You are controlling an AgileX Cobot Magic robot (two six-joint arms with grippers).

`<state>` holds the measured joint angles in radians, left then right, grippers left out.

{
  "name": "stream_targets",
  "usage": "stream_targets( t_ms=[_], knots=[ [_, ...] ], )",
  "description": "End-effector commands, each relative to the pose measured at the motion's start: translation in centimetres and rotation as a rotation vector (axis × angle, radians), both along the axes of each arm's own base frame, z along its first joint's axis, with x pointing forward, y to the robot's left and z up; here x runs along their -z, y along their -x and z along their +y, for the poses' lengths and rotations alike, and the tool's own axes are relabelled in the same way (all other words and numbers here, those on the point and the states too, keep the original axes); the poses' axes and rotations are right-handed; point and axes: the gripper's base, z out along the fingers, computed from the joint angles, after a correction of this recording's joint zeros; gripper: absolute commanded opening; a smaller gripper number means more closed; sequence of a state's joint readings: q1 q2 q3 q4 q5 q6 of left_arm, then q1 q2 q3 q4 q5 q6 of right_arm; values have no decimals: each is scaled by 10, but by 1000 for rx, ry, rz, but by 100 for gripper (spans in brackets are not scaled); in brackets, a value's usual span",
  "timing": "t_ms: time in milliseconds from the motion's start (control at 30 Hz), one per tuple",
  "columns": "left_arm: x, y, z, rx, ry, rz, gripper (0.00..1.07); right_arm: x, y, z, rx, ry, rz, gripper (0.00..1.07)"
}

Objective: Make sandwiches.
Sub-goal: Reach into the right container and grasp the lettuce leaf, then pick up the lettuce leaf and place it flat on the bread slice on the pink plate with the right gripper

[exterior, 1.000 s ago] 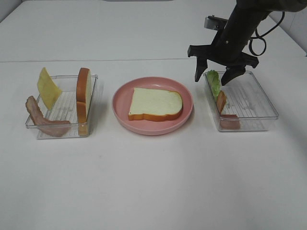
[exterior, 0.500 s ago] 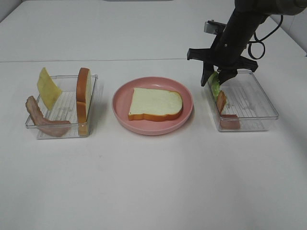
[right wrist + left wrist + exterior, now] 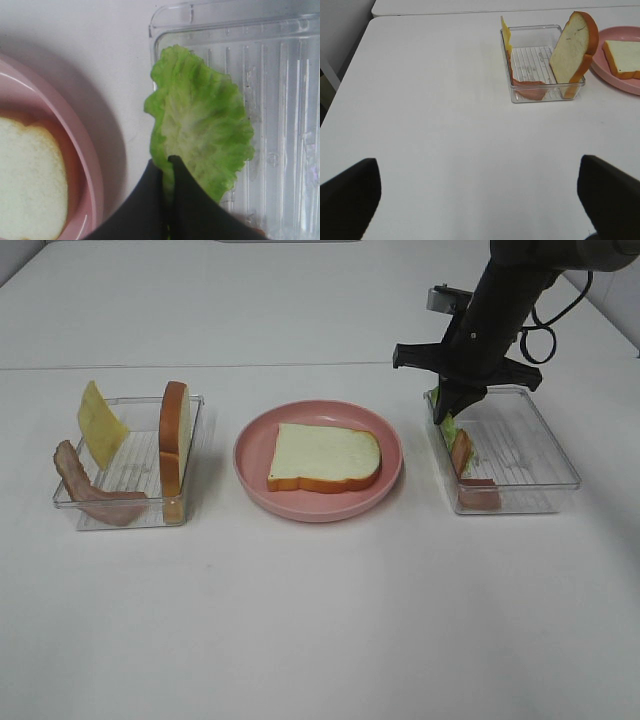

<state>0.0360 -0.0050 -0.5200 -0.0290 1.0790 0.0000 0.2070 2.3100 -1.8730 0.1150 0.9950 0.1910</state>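
One white bread slice (image 3: pixel 325 457) with an orange-brown crust lies flat on the pink plate (image 3: pixel 252 448) at the middle. My right gripper (image 3: pixel 452 412) is shut on the ruffled green lettuce leaf (image 3: pixel 200 120) at the far-left corner of the right clear tray (image 3: pixel 540 445); its fingers (image 3: pixel 150 200) pinch the leaf's edge. Bacon (image 3: pixel 462 452) stays in that tray. The left tray (image 3: pixel 128 462) holds a standing bread slice (image 3: pixel 174 438), a yellow cheese slice (image 3: pixel 100 423) and bacon strips (image 3: pixel 85 490). My left gripper (image 3: pixel 480 200) is open over bare table, apart from the left tray (image 3: pixel 542 65).
The white table's left edge (image 3: pixel 350 75) shows in the left wrist view. The right arm's cable (image 3: pixel 540 330) hangs behind the right tray. The pink plate's rim (image 3: pixel 95 170) lies close beside the lettuce.
My right gripper came down into the right tray and its fingers closed on the lettuce. The left arm has not moved.
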Motion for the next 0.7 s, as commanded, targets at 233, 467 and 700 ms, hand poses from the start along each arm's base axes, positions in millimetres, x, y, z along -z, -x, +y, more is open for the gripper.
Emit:
stream_targets(
  t_ms=[233, 467, 700],
  knots=[
    [0, 3, 0, 1, 3, -23, 102, -29, 2, -1, -4, -7, -54, 0],
    [0, 3, 0, 1, 3, -23, 102, -62, 9, -3, -6, -18, -108, 0],
    [0, 3, 0, 1, 3, -23, 102, -96, 20, 11, -35, -171, -148, 0]
  ],
)
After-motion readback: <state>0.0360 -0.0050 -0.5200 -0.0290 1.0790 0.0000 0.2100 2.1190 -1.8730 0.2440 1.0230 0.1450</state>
